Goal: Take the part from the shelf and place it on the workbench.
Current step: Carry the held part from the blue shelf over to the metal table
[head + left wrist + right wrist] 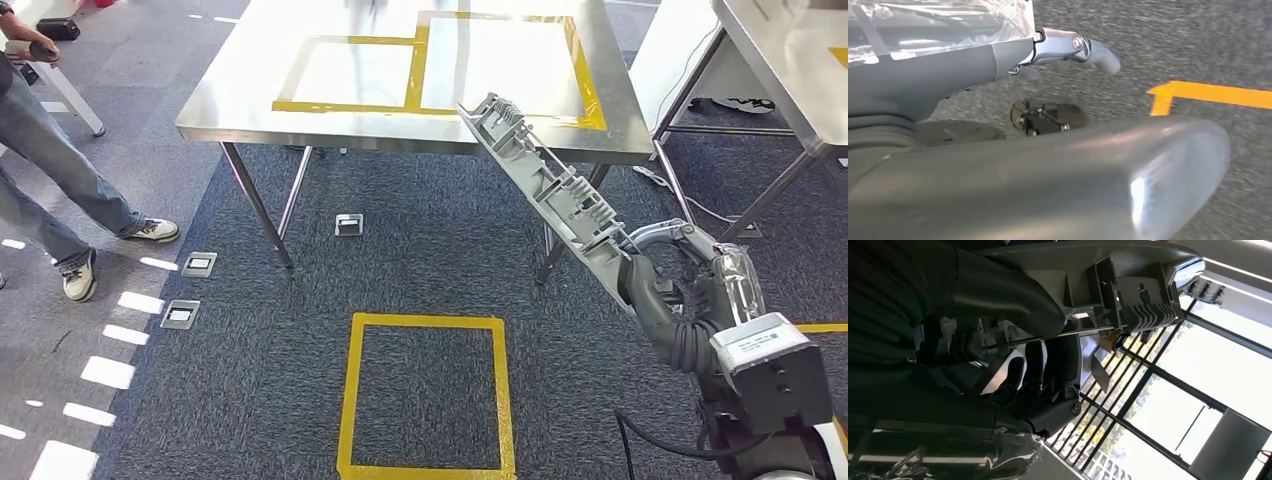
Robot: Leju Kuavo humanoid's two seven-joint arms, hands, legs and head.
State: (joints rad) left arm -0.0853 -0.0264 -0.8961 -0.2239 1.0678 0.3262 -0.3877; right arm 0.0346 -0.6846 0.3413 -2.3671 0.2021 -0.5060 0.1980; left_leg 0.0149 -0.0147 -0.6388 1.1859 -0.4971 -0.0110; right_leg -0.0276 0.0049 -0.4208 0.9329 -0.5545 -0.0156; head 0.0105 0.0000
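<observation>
Gripped low in my right hand (668, 290), the long grey part (545, 185) slants up until its far tip overlaps the steel table (240, 95) edge; my fingers are largely hidden behind it. My left hand (1073, 47) is empty, over the carpet.

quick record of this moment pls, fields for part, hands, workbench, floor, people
part: long grey plastic part, tilted, upper end over the workbench's near edge
right hand: right hand grips the part's lower end
left hand: left hand holds nothing, hangs over the carpet
workbench: steel workbench with yellow tape rectangles, part not yet set down
floor: yellow tape square on dark carpet
people: person's legs beside the workbench
</observation>
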